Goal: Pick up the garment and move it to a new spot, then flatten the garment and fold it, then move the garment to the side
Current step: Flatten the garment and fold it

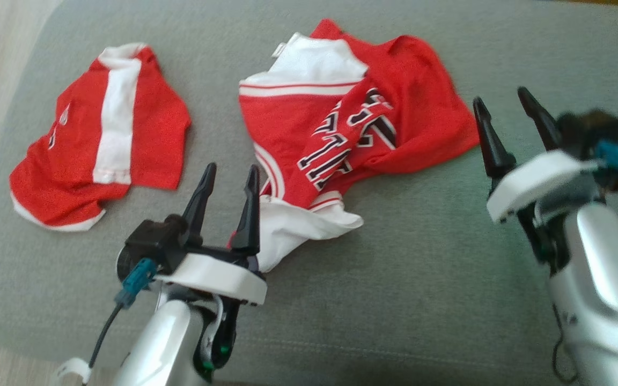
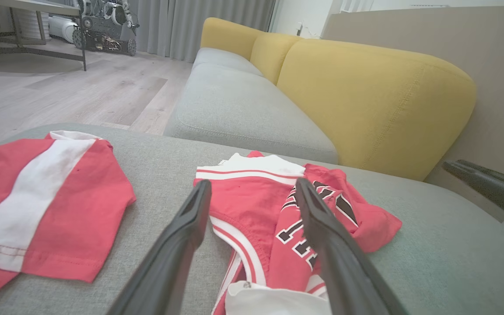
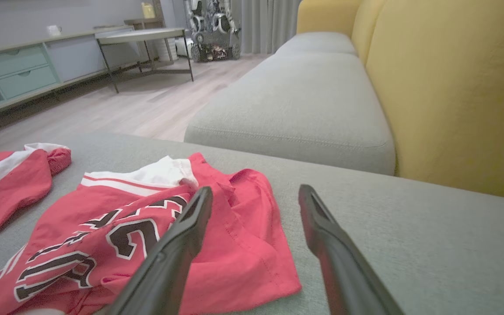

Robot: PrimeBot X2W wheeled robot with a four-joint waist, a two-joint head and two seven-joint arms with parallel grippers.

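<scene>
1. Crumpled red jersey (image 1: 352,123) lies mid-seat on the grey sofa cushion (image 1: 421,279); white panels, black-and-white lettering; thin limp fabric, bunched; long axis runs near-left to far-right.
2. Left gripper (image 1: 232,169) is nearer, at the white near end; jaws spread wide, holding nothing; right gripper (image 1: 501,97) is just beside the jersey's right edge, likewise wide and empty.
3. Folded red-and-white garment (image 1: 105,139) lies apart, to the left.
</scene>
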